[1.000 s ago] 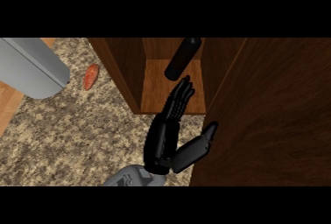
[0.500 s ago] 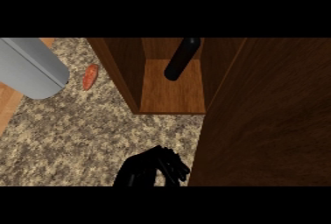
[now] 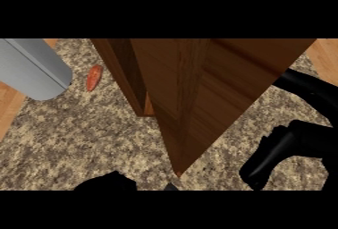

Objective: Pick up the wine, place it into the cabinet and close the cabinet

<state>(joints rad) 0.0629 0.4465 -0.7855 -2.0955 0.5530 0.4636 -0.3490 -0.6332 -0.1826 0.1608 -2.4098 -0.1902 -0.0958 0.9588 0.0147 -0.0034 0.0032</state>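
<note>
The wooden cabinet's door point(image 3: 218, 85) stands swung most of the way across the opening. Only a narrow strip of the cabinet's inside point(image 3: 141, 91) shows at its left edge. The wine bottle is hidden behind the door. My right hand point(image 3: 293, 145) is at the right, on the door's outer side, its fingers bent downward and holding nothing. A dark part of my left hand point(image 3: 105, 182) shows at the lower edge, left of the door's lower corner; its shape cannot be made out.
A large grey cylinder point(image 3: 33, 67) lies at the upper left. A small orange item point(image 3: 94, 77) rests on the speckled counter point(image 3: 86, 138) between it and the cabinet. Bare counter lies left of the door.
The door has swung left across the opening and now hides the bottle. My right hand has appeared at the right. My left hand has sunk to the lower edge.
</note>
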